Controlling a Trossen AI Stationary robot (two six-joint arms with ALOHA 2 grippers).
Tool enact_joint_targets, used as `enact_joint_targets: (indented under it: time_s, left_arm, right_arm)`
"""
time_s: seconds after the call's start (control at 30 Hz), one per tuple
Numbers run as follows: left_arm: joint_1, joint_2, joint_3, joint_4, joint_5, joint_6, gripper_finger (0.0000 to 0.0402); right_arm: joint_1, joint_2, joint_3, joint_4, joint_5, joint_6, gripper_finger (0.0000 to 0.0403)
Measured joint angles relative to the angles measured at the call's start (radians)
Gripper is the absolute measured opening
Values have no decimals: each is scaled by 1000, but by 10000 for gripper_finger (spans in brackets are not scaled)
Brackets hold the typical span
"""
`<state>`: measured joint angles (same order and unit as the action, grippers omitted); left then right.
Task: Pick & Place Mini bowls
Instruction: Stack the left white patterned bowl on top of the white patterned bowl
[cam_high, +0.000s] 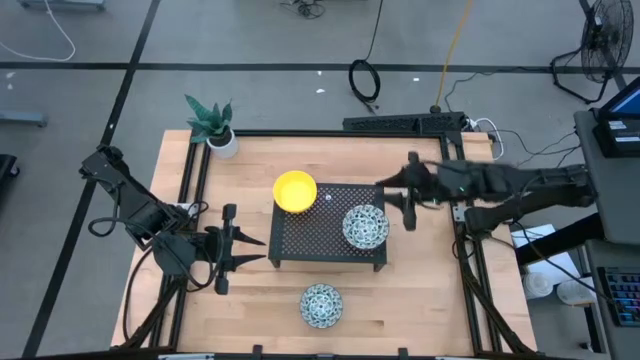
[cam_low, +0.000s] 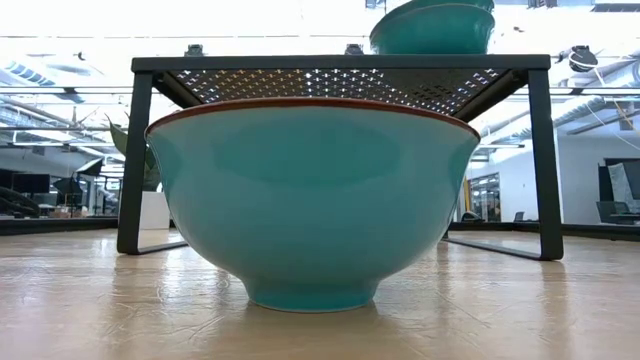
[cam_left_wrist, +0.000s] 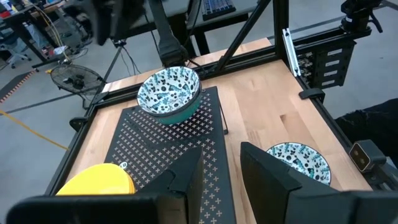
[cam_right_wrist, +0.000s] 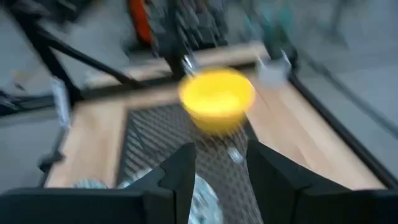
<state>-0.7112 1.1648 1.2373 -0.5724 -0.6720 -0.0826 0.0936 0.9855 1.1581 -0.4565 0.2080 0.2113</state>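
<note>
A black perforated rack (cam_high: 322, 243) stands mid-table. A yellow bowl (cam_high: 295, 191) sits on its far left corner, and a stack of two blue-green patterned bowls (cam_high: 365, 226) on its right part. A third patterned bowl (cam_high: 321, 305) rests on the wood in front of the rack; the low view shows its teal outside (cam_low: 312, 200). My left gripper (cam_high: 262, 250) hovers left of the rack, open and pointing at it, and shows open in its wrist view (cam_left_wrist: 221, 180). My right gripper (cam_high: 395, 195) is above the rack's right edge, open (cam_right_wrist: 221, 168), facing the yellow bowl (cam_right_wrist: 216, 98).
A white pot with a green plant (cam_high: 222, 140) stands at the table's far left corner. Black frame rails (cam_high: 190, 190) run along the table's sides. Bare wood lies on both sides of the near bowl and right of the rack.
</note>
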Motion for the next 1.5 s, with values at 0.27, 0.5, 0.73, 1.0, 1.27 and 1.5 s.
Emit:
enact_joint_targets:
  time_s: [0.27,0.5,0.73,1.0,1.27,1.5]
  left_arm:
    - [0,0,0,0,0,0,113]
    - [0,0,0,0,0,0,113]
    - [0,0,0,0,0,0,113]
    - [0,0,0,0,0,0,113]
    - [0,0,0,0,0,0,113]
    - [0,0,0,0,0,0,113]
  right_arm:
    - [32,-113,-439,625,-71,-130,75]
    - [54,-97,-513,697,-109,-149,8]
    - [66,-49,-570,777,-106,-136,1]
    - [66,-35,-577,837,-107,-130,0]
    - [66,-33,-577,804,-131,-107,0]
    - [68,-49,-576,863,-132,-125,0]
